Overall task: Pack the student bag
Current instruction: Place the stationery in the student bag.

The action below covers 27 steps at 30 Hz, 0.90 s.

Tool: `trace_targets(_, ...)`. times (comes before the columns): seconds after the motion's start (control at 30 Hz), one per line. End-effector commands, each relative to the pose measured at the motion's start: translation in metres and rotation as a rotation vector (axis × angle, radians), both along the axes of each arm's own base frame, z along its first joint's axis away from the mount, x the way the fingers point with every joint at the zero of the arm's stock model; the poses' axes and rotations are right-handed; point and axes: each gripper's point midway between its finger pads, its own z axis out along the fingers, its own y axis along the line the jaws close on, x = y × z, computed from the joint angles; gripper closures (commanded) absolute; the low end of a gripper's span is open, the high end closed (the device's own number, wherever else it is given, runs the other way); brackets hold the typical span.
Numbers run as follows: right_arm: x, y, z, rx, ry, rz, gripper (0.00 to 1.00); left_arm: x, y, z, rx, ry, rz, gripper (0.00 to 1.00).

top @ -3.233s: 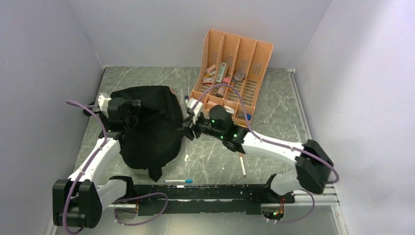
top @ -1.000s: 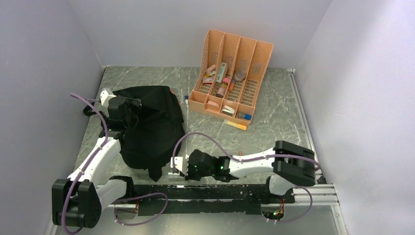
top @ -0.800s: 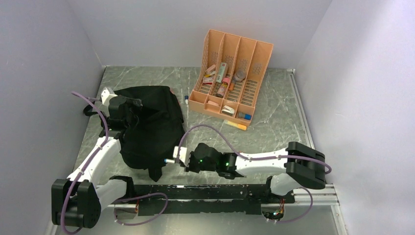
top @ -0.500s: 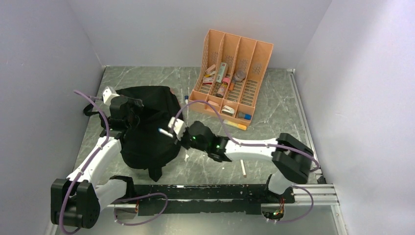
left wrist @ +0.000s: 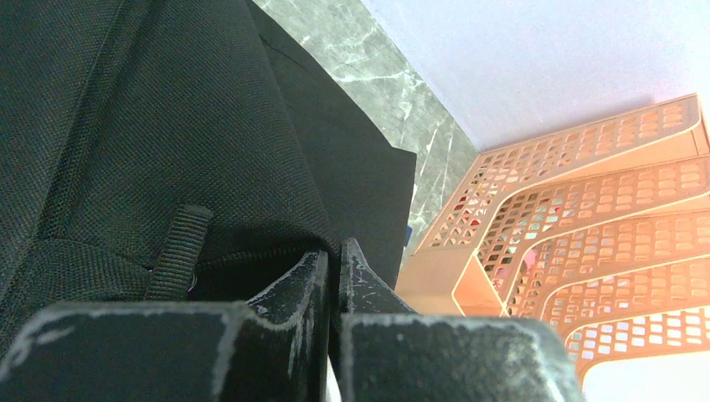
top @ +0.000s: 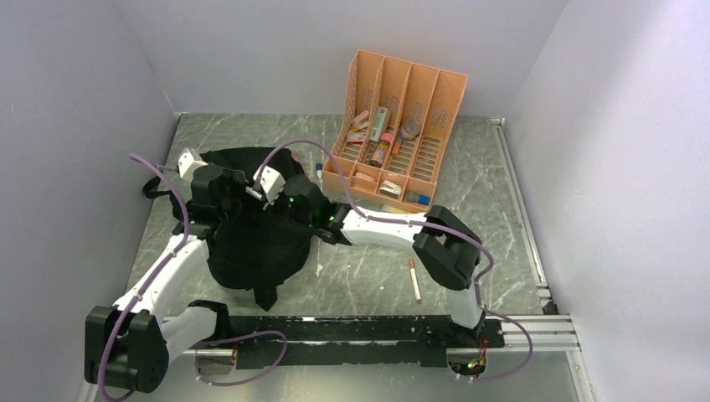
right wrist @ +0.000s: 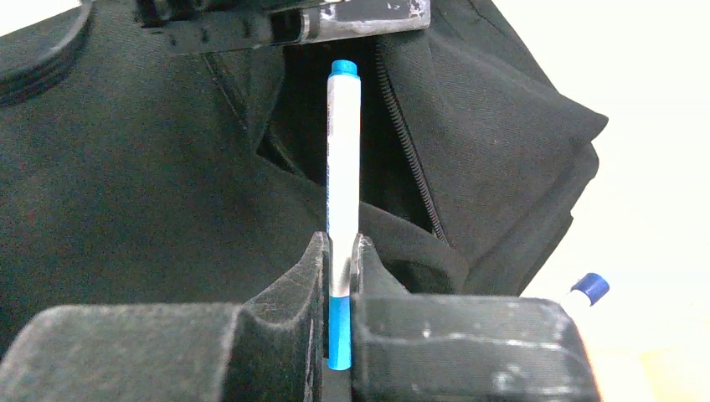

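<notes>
While the left tool [left wrist: 332, 260] pinches a fold of black fabric at the mouth of the bag [top: 251, 243], its two fingers squeezed tight on the cloth, the right arm reaches across from the right side. The bag sits on the left half of the tabletop [top: 469, 209], slumped and dark, with its zipped opening pulled apart on the far side. Over that gap hovers the right tool [right wrist: 339, 247], clamped on a white marker [right wrist: 343, 167] with a blue cap. From the right wrist the marker points straight at the dark slot beside the zipper teeth, its uncapped end close to the left tool's fingers. To the right of the bag, at the far side of the tabletop, stands the orange organizer [top: 393, 126], small items lying in its slots. A second blue-capped marker [top: 319, 167] lies between bag and organizer. Nearer the arms' bases, right of the bag, a thin pale pen [top: 414, 280] lies alone.
</notes>
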Motion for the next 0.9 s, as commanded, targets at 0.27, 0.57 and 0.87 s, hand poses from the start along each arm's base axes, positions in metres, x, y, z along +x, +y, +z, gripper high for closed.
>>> trace_targets(0.27,0.031,0.012,-0.015,0.025,0.154,-0.025,1.0,0.004,-0.011,0.041,-0.01,-0.114,-0.023,0.95)
trace_targets(0.57,0.058,0.036,-0.012,0.082,0.208,-0.035,1.0,0.003,-0.013,0.041,-0.011,-0.117,-0.029,0.95)
trace_targets(0.87,0.081,0.05,-0.003,0.209,0.08,-0.02,1.0,0.002,-0.016,0.041,-0.011,-0.116,-0.036,0.95)
